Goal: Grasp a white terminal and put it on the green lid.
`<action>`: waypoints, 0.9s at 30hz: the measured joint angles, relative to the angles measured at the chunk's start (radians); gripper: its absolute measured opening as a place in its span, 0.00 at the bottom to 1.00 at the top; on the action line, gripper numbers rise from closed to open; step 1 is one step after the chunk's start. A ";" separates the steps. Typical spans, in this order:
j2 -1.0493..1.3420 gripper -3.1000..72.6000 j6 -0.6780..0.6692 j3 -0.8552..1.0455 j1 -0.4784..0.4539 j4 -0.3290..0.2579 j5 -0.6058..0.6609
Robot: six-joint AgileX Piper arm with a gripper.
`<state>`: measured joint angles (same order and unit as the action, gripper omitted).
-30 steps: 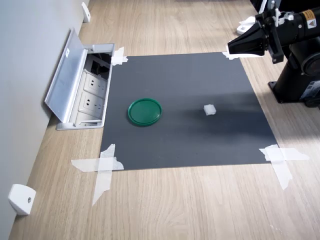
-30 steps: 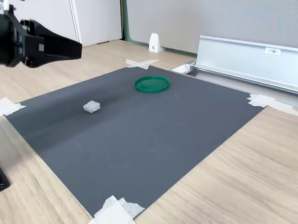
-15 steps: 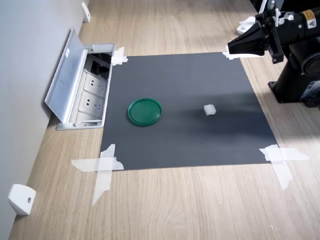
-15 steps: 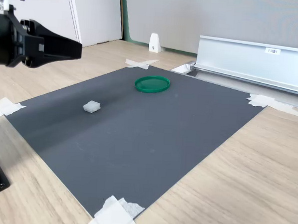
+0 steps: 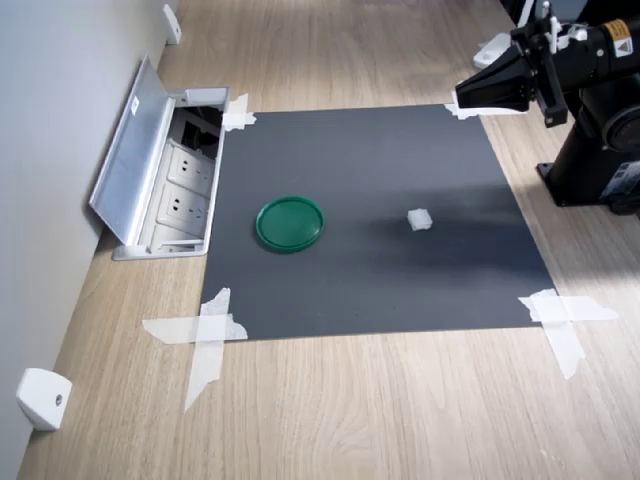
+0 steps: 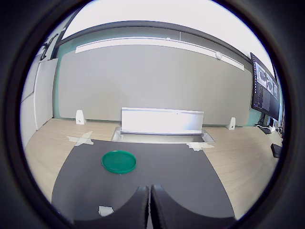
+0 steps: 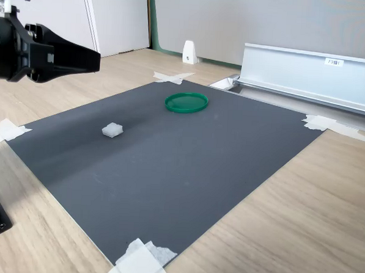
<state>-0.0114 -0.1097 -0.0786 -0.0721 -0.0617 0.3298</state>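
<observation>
A small white terminal point(image 5: 420, 220) point(image 7: 112, 130) point(image 6: 105, 210) lies on the dark mat, apart from everything. The green lid point(image 5: 289, 223) point(image 7: 186, 102) point(image 6: 119, 161) rests flat on the mat, toward the first exterior view's left of the terminal. My gripper point(image 5: 463, 98) point(image 7: 96, 60) point(image 6: 150, 191) hangs high above the mat's edge, well away from both. Its two black fingers are pressed together with nothing between them.
The mat point(image 5: 370, 170) is taped to a wooden table by white tape strips point(image 5: 205, 335). An open floor socket box with a raised metal lid point(image 5: 135, 150) sits beside the mat. A white wedge bracket point(image 5: 42, 398) stands by the wall. The arm's black base point(image 5: 600, 170) stands beside the mat.
</observation>
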 joint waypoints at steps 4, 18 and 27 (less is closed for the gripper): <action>0.000 0.03 0.000 0.000 0.000 0.000 0.000; -0.003 0.03 0.003 0.000 0.000 -0.001 0.001; -0.200 0.03 0.005 -0.113 0.000 -0.003 0.029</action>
<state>-0.2118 -0.1050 -0.1913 -0.0721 -0.0646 0.3589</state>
